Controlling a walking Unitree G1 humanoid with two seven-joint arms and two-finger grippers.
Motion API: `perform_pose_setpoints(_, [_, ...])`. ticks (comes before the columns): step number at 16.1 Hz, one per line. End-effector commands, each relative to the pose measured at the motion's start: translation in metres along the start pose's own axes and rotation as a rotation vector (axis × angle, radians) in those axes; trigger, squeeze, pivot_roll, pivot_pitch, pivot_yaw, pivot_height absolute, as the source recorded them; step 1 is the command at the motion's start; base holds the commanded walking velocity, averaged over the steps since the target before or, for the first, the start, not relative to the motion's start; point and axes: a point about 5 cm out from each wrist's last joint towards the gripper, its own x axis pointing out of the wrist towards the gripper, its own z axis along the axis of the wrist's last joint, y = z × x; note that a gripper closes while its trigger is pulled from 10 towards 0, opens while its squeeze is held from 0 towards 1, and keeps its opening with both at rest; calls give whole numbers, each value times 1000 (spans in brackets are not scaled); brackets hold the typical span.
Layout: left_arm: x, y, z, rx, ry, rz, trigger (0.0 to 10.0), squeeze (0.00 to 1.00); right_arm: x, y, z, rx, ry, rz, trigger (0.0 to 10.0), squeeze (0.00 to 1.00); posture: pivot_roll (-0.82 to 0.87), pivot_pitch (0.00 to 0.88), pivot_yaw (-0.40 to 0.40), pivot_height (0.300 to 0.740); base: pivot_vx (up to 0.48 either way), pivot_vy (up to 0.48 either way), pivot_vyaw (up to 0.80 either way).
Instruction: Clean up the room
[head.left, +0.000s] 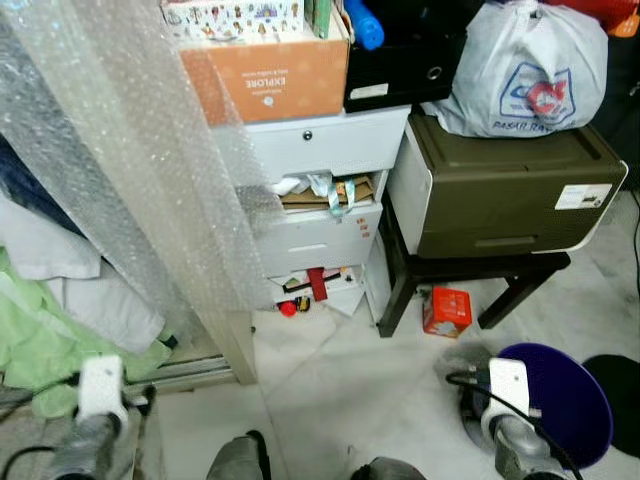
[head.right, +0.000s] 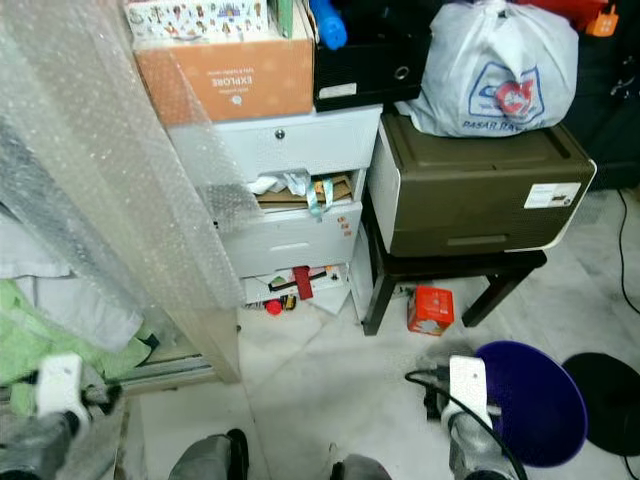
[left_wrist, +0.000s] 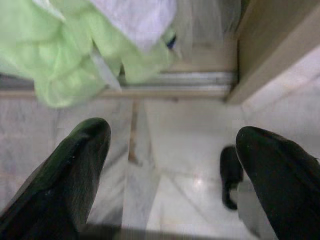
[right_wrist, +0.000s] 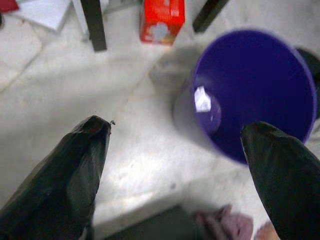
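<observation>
right wrist view: right fingers (right_wrist: 172, 175) apart above purple bin (right_wrist: 250, 90); left fingers (left_wrist: 172, 170) apart too.

Purple bin (head.left: 560, 400): lower rim was partly hidden by a gripper finger.
Bubble wrap (head.left: 120, 150): veiled the drawer unit's (head.left: 320, 200) left side.
Black disc (head.left: 615, 400) beside bin: cropped, unidentifiable.
Pink item (right_wrist: 225, 225): blurred, cropped.

Open marble floor (head.left: 340, 370) lies ahead between both arms. Right side: purple bin (head.left: 560, 400) stands beside the right hand (right_wrist: 175, 150), fingers spread, with a red box (head.left: 447, 311) just beyond it under the dark stool (head.left: 470, 275). Left side: green cloth (head.left: 40, 345) and hanging bubble wrap (head.left: 120, 150) crowd the space near the left hand (left_wrist: 170, 165), fingers apart. Drawers (head.left: 320, 200) close off the far end.
</observation>
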Motion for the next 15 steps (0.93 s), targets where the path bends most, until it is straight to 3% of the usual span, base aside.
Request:
perform_pose_setpoints(1, [-1, -2, -9, 23, 40, 16, 10000, 0, -2, -3, -12, 6, 51, -8, 10000, 0, 13, 100, -14, 740, 0, 0, 0])
perform_pose_setpoints(5, [1, -17, -16, 82, 90, 14, 10000, 0, -1, 1, -8, -57, 52, 1, 10000, 0, -20, 98, -9, 740, 0, 0, 0])
perform_pose_setpoints(9, [7, -34, 0, 127, 67, -11, 10000, 0, 1, 10, -1, -54, 38, 17, 10000, 0, -26, 100, -5, 740, 0, 0, -544])
perform_pose_setpoints(15, [9, -48, 6, 147, 59, -22, 10000, 0, 0, 10, -7, -95, 57, 20, 10000, 0, -19, 105, 0, 740, 0, 0, 0])
